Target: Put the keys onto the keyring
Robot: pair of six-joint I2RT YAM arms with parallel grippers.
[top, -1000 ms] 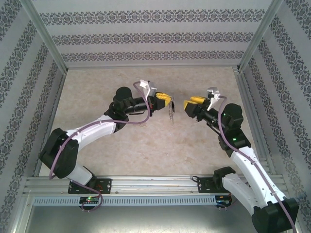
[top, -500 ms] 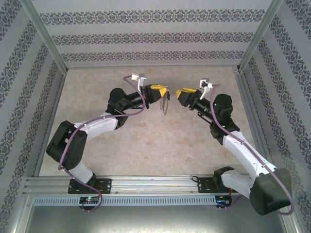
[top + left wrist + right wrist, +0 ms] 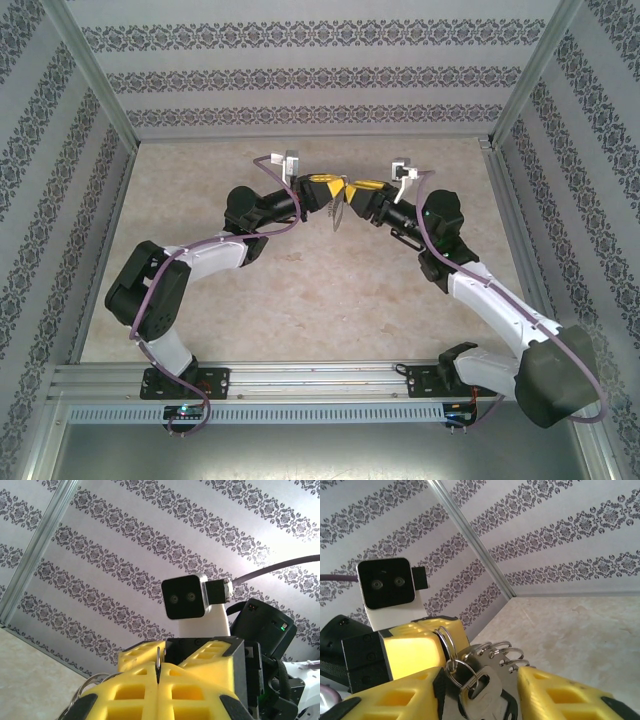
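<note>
Yellow-fingered left gripper (image 3: 158, 677) pinches the keyring (image 3: 448, 644) tight, dangling it mid-air for access — the right gripper (image 3: 482, 676), jaws parted, straddles the hanging key (image 3: 482, 692), apparently to grip it.

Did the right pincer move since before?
Yes. The right pincer slid left, away from the right corner post, up to the left pincer holding the keyring.

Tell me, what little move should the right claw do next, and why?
Probably close the right gripper gently on the key. Its fingers sit either side of the key and the rings, and that bunch hangs from the shut left gripper, so it looks ready to be taken.
</note>
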